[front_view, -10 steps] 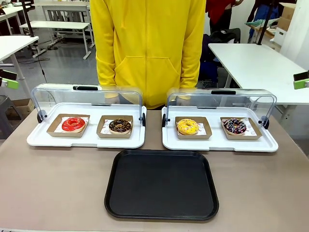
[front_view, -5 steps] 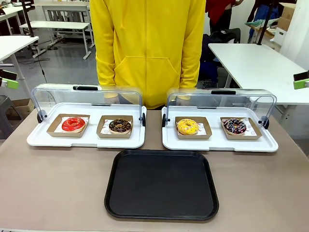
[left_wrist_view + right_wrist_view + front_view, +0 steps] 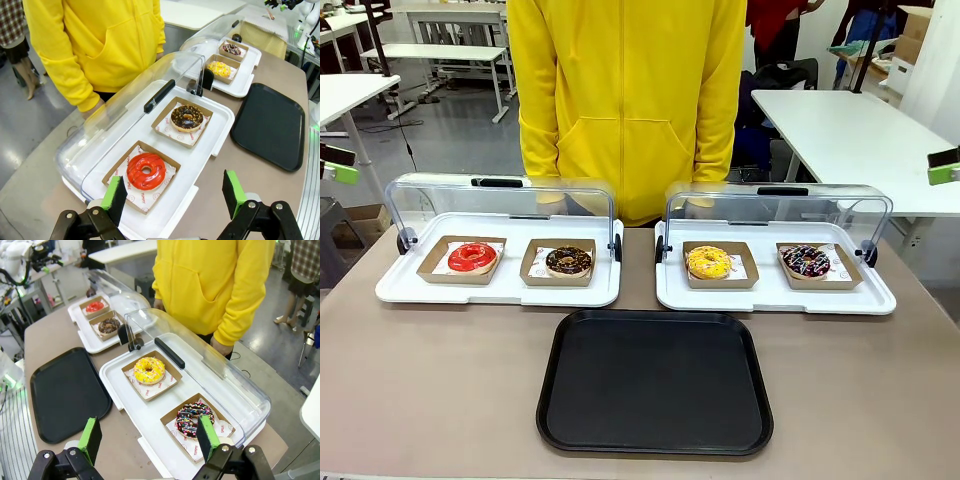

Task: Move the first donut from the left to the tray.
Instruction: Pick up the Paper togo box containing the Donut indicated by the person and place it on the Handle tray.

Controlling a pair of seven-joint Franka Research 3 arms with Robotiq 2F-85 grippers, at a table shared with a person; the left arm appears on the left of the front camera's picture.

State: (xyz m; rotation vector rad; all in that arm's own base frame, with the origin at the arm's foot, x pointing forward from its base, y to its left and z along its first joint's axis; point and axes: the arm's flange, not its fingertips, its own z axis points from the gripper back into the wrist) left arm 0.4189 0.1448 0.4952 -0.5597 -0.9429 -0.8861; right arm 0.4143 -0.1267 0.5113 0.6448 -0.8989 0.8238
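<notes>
The red-iced donut (image 3: 472, 256) lies in its brown cardboard holder at the left end of the left white tray (image 3: 410, 292); it also shows as the red-iced donut (image 3: 146, 171) and, far off, the red-iced donut (image 3: 94, 306). The black tray (image 3: 655, 381) lies bare on the near middle of the table, seen too as the black tray (image 3: 270, 125) and the black tray (image 3: 67, 392). My left gripper (image 3: 174, 195) hangs open beyond the left tray's left end, left of the donut. My right gripper (image 3: 149, 437) is open out to the right of the right white tray.
A chocolate donut (image 3: 568, 261) sits beside the red one. The right white tray (image 3: 775, 298) holds a yellow donut (image 3: 708, 262) and a sprinkled chocolate donut (image 3: 806, 261). Both clear domed lids (image 3: 500, 190) stand raised at the back. A person in a yellow hoodie (image 3: 625, 90) stands at the far side.
</notes>
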